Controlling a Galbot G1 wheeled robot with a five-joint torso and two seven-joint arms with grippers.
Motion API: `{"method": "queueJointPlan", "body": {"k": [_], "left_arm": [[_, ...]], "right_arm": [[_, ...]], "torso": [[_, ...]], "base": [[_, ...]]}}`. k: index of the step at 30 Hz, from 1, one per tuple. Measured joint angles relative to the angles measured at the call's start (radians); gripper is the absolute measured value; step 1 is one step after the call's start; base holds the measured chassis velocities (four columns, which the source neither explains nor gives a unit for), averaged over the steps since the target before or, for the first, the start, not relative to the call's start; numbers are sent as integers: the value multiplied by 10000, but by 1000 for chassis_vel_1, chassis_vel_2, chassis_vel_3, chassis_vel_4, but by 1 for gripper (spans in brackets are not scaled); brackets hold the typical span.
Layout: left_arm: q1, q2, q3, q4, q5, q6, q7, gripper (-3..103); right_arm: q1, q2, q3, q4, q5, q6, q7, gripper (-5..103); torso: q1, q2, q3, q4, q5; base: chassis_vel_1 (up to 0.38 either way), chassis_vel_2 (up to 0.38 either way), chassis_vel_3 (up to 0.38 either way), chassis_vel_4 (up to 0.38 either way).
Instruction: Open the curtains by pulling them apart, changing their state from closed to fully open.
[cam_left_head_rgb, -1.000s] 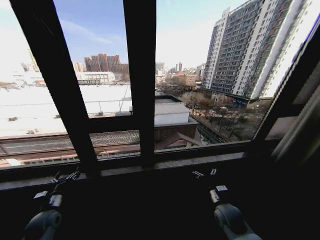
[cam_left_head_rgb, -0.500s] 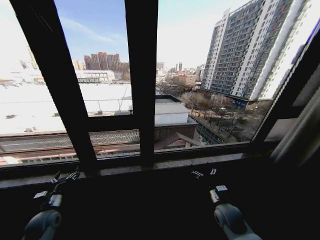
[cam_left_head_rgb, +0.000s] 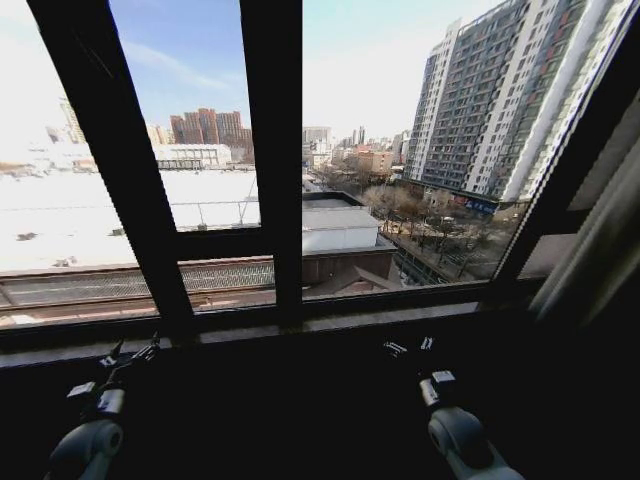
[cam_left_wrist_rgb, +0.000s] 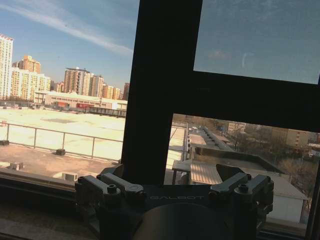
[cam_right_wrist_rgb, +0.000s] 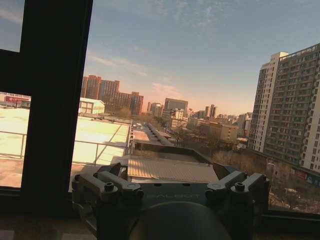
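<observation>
Facing: both arms point at a window (cam_left_head_rgb: 400, 150) with a dark frame, and the glass is uncovered across the head view.
Left claw (cam_left_head_rgb: 130, 355): it is low, just before the window sill (cam_left_head_rgb: 340, 322). Its two fingers stand wide apart and grip nothing. In the left wrist view the claw (cam_left_wrist_rgb: 175, 175) has one finger (cam_left_wrist_rgb: 116, 186) on each side, with only window behind the gap.
Right claw (cam_left_head_rgb: 408, 346): it is at the same low height, well apart from the left claw. Its fingers are also spread and hold nothing. In the right wrist view the claw (cam_right_wrist_rgb: 172, 175) shows one finger (cam_right_wrist_rgb: 117, 186) on each side of an empty gap.
Curtain (cam_left_head_rgb: 600, 250): pale fabric with vertical folds hangs as a narrow band far to the outer side of the right claw and higher than it, next to the slanted side of the frame. It touches neither claw. I cannot tell if this band is sheer cloth or thicker cloth.
Frame post (cam_left_head_rgb: 275, 150): a broad dark post rises beyond the two claws, between them, a little closer to the left claw's side.
Second post (cam_left_head_rgb: 110, 170): it rises beyond the left claw and above it.
Outside: a tall apartment building (cam_left_head_rgb: 500, 100) stands beyond the right claw, and a flat pale roof (cam_left_head_rgb: 90, 215) lies beyond the left claw.
</observation>
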Motion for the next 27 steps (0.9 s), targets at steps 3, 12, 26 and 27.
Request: {"method": "queueJointPlan", "body": {"k": [3,12,26,27], "left_arm": [[0,0,0,0,0,0,0,100],[0,0,0,0,0,0,2,100],[0,0,0,0,0,0,1,100],[0,0,0,0,0,0,1,100]], "right_arm": [[0,0,0,0,0,0,0,100],[0,0,1,0,0,0,0,100],[0,0,1,0,0,0,0,100],[0,0,1,0,0,0,0,100]], "torso": [[7,-4,3,-1,0],[2,-2,0,-3,2],[1,-1,0,-2,3],[1,-1,0,-2,3]], "base": [[-20,-5,15,4],[-34,-26,34,34],[0,0,0,0],[0,0,0,0]]}}
